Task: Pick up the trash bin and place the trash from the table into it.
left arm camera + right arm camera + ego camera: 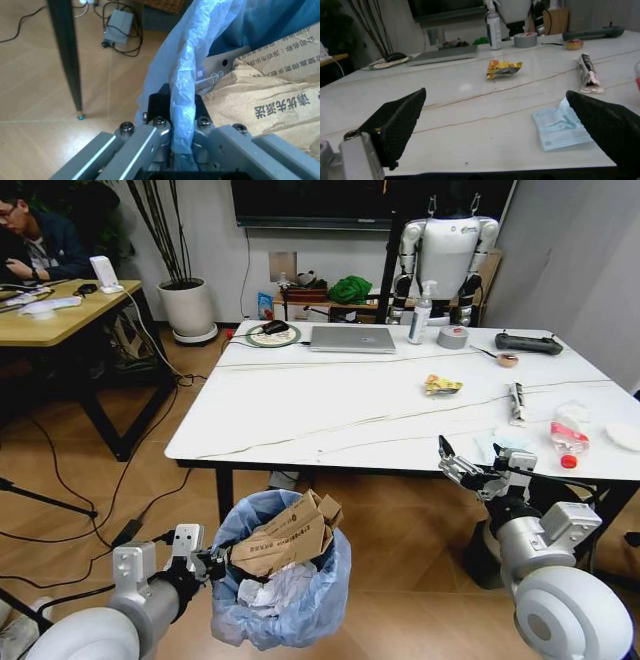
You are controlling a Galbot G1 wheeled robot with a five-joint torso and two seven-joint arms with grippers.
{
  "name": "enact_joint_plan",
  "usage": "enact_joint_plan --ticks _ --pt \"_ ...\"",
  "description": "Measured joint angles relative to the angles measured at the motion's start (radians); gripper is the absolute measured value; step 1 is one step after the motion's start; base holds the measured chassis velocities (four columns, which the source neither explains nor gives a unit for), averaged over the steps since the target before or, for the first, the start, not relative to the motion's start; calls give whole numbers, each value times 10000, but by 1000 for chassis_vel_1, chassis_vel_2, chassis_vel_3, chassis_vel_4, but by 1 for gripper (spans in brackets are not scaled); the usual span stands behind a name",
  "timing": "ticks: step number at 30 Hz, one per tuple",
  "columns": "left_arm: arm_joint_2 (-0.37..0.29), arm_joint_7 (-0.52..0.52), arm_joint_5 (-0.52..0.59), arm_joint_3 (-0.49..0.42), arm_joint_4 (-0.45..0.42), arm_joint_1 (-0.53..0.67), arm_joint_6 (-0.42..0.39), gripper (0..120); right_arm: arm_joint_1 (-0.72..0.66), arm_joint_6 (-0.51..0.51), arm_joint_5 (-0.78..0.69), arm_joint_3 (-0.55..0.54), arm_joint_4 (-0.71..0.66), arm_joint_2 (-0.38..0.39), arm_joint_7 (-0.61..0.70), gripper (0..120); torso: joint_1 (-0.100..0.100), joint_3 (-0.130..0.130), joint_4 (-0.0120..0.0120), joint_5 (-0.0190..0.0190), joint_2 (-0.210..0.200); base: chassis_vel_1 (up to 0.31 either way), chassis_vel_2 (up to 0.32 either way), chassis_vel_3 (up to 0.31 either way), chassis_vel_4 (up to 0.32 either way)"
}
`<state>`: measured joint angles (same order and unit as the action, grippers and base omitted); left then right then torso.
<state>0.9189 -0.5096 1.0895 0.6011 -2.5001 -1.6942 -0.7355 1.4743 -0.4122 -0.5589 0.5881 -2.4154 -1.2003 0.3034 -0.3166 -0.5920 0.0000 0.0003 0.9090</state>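
Note:
The trash bin [290, 595], lined with a crinkly light-blue bag, hangs low in front of the table [330, 415] with brown cardboard [285, 540] sticking out. My left gripper [207, 565] is shut on its rim; the left wrist view shows the gripper [181, 112] pinching the bag edge beside the cardboard [270, 101]. My right gripper [482, 464] is open at the table's front edge. Trash on the table: a yellow wrapper [441, 386] [504, 69], a rolled wrapper [516, 402] [587, 73], a light-blue face mask [505, 442] [562, 125] and a red-labelled crushed bottle [570, 436].
At the table's far side lie a laptop [352, 339], spray bottle [421, 312], tape roll [453, 337] and black controller [528, 344]. A black table leg [67, 56] and floor cables [120, 510] are near the bin. A wooden desk [60, 315] stands at left.

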Motion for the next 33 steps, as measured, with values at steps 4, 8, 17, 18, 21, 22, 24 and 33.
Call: enact_joint_plan --ticks 4,8,17,18,21,22,24,33 --pt "-23 7 4 -7 0 3 0 0 46 -2 -12 54 -55 61 -37 100 -1 -1 1 -2 0 -221 -208 225 216" --pt "-27 14 5 -42 2 -10 0 0 83 -10 -32 120 -103 114 -65 100 -1 0 -2 1 -1 -218 -204 198 202" --pt "-47 16 11 -72 2 -26 0 0 55 -23 -70 162 -124 253 -37 100 0 0 -1 -9 -1 -194 -192 188 198" --pt "-45 17 5 -94 1 -39 0 0 17 -28 -70 151 -124 310 8 100 1 0 -1 1 -1 -187 -185 147 184" --pt "-31 25 -19 -119 1 -65 0 0 -70 -31 -90 108 -90 412 108 100 0 0 -2 5 -1 -147 -170 134 165" --pt "-25 39 -62 -136 1 -95 0 0 -140 -32 -112 69 -57 492 136 100 0 0 -3 0 -1 -86 -109 106 129" --pt "-16 76 -181 -160 1 -174 0 0 -324 -42 -221 -96 -4 718 151 100 1 0 -3 3 0 -43 -15 18 16" --pt "-134 192 -451 -162 1 -462 0 0 -1593 -288 -1453 -1444 617 2021 409 100 1 0 0 -4 0 34 38 -21 -18"
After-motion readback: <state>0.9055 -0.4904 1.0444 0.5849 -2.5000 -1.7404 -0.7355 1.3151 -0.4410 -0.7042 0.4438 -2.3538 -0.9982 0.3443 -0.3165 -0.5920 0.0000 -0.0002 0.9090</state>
